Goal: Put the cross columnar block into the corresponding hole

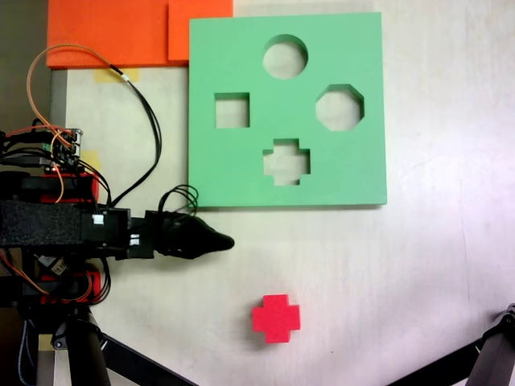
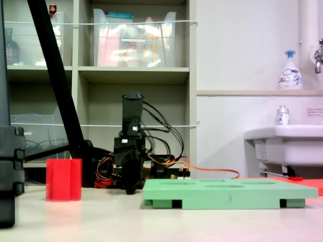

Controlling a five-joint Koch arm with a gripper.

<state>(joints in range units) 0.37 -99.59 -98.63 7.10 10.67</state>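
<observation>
The cross columnar block is bright red foam with a plus-shaped top; it stands upright on the white table, low and centre in a fixed view, and at the left in the other. The corresponding hole is the plus-shaped cutout near the front edge of the green board, whose side also shows. My black gripper lies low, pointing right, just below the board's lower left corner and up-left of the block. Its jaws meet in one point, shut and holding nothing. Head-on, the gripper stands between block and board.
The board also has a round, a square and an octagonal cutout. Orange foam sheets lie at the top left. Black tripod legs cross the bottom corners. Loose wires loop beside the arm base.
</observation>
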